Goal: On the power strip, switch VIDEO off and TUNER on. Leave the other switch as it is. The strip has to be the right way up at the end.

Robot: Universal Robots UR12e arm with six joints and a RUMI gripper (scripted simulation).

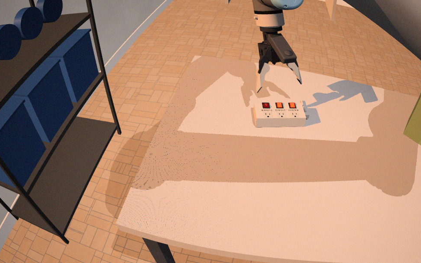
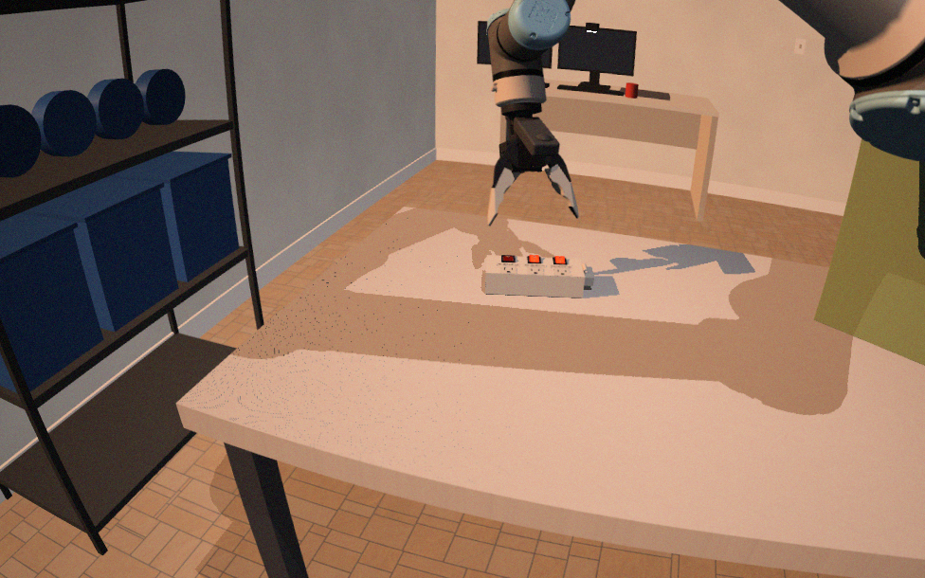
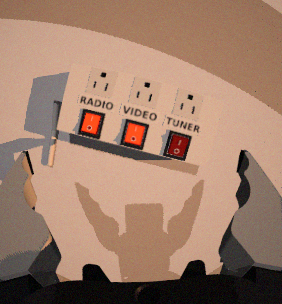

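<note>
The white power strip (image 1: 279, 114) lies the right way up on the table, switches facing up; it also shows in the exterior view (image 2: 534, 277) and the wrist view (image 3: 139, 120). The RADIO switch (image 3: 91, 124) and the VIDEO switch (image 3: 134, 134) glow bright orange. The TUNER switch (image 3: 178, 145) is dark red. My gripper (image 1: 279, 81) hangs open and empty above the table, just behind the strip's switch side and apart from it; it also shows in the exterior view (image 2: 532, 205).
A yellow-green block (image 2: 890, 287) stands at the table's right side. A dark shelf rack (image 1: 35, 108) with blue bins stands to the left of the table. A desk with monitors (image 2: 624, 107) is at the far wall.
</note>
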